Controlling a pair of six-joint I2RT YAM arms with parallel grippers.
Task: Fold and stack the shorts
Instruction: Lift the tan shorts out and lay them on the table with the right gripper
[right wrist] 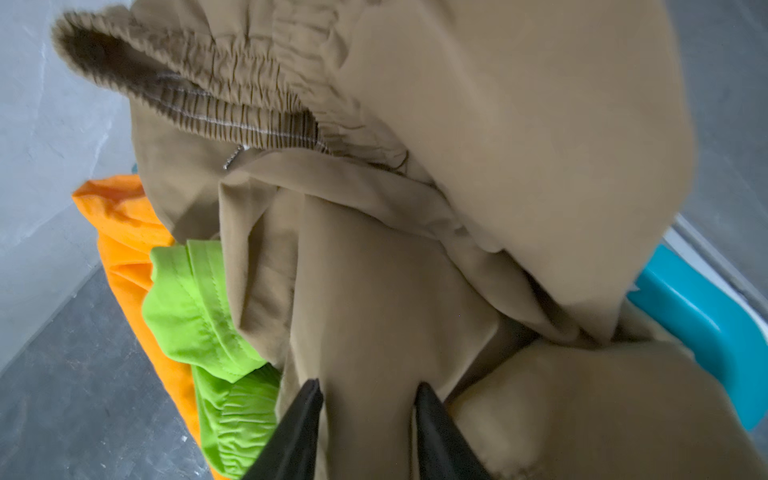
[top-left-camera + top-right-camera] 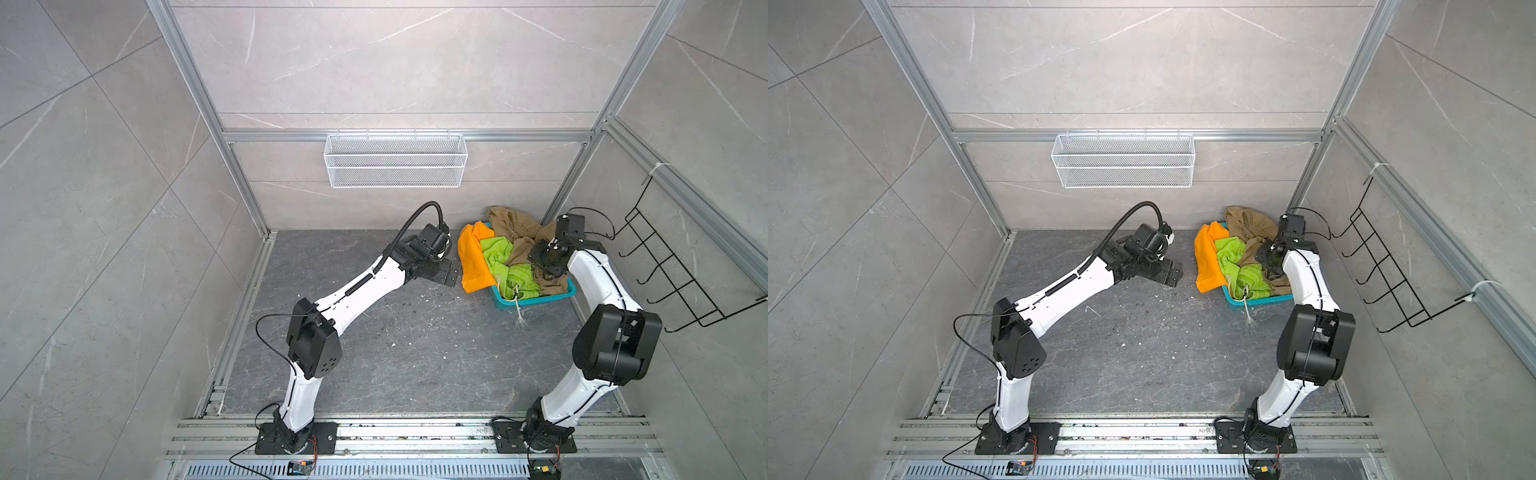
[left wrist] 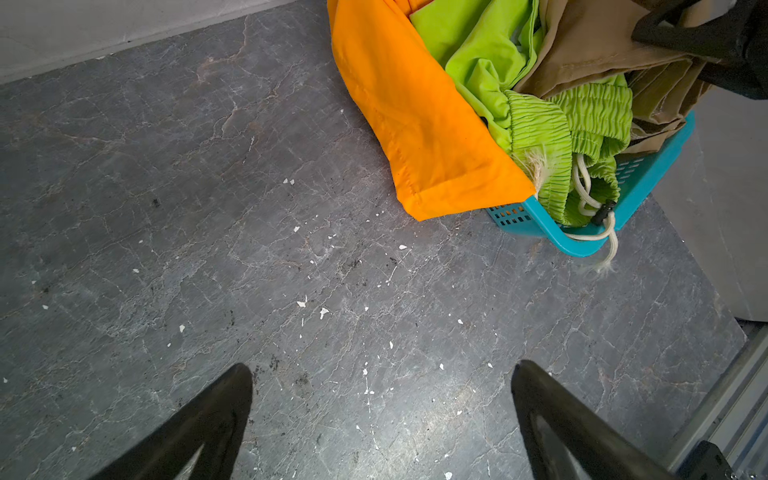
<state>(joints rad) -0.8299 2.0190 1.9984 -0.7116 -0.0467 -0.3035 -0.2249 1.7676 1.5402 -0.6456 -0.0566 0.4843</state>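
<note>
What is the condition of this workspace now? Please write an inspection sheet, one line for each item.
Surface: dark grey marbled slab.
Job's things: khaki shorts, lime green shorts and orange shorts lie unfolded in the teal basket. The orange shorts hang over its edge, and a drawstring hangs over its rim.
Clutter: white flecks and dark specks on the slab.
Grippers: left gripper open above the slab, holding nothing. Right gripper narrowly parted around a khaki fold, grip unclear.
Cables: black corrugated conduit along the left arm; thin black cable looping at its elbow.
Surroundings: white mesh basket on the back wall; black wire rack on the right wall.
</note>
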